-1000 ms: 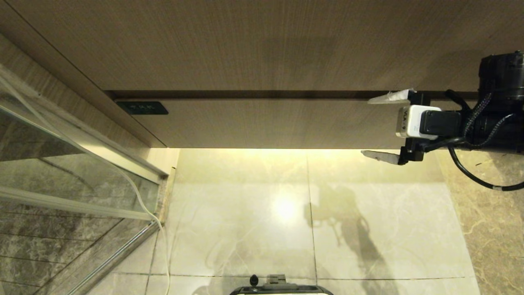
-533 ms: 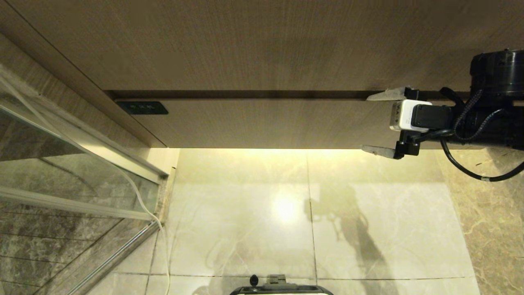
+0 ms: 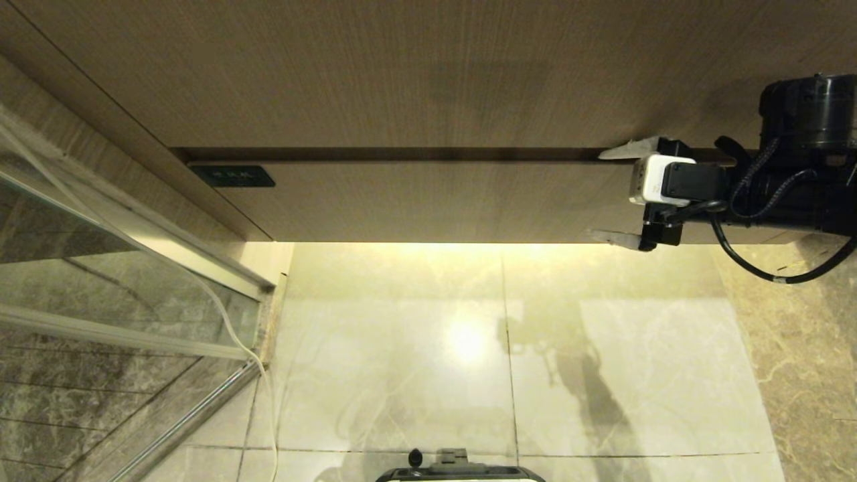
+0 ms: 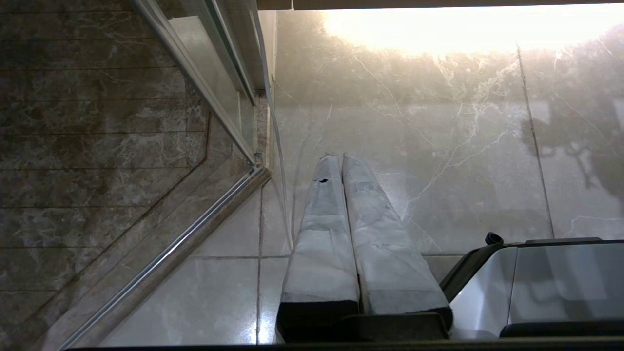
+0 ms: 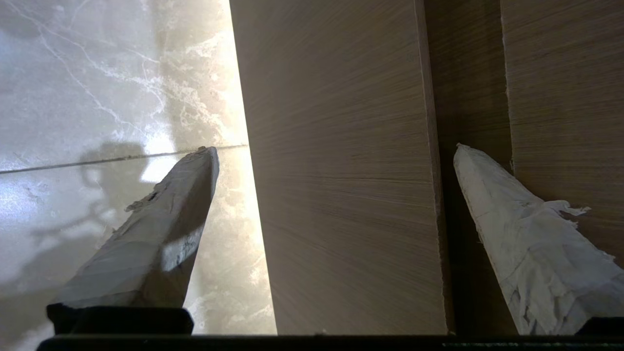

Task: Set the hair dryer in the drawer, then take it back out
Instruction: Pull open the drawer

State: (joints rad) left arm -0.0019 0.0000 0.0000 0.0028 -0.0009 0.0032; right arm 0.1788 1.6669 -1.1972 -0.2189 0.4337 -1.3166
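Observation:
The drawer (image 3: pixel 435 201) is a wide light wood-grain front with a small black label (image 3: pixel 232 176) at its left corner, and it sits flush under the fixed panel. My right gripper (image 3: pixel 596 195) is open at the drawer's right part. It straddles the front's height, with one taped finger by the dark gap above and the other by the lower edge. In the right wrist view the drawer front (image 5: pixel 341 195) fills the space between the spread fingers of the right gripper (image 5: pixel 335 147). The left gripper (image 4: pixel 340 156) hangs shut over the floor. The hair dryer is out of view.
A plain wood panel (image 3: pixel 428 73) runs above the drawer. A glass shower door with a metal frame (image 3: pixel 134 281) stands at the left, and a thin white cord (image 3: pixel 234 335) runs down beside it. Glossy marble floor tiles (image 3: pixel 402 361) lie below. The robot's base (image 3: pixel 458 472) shows at the bottom edge.
My right gripper has shifted a little left and closer to the drawer front, its fingers now framing the front's top and bottom edges. It stays open. The drawer has not moved.

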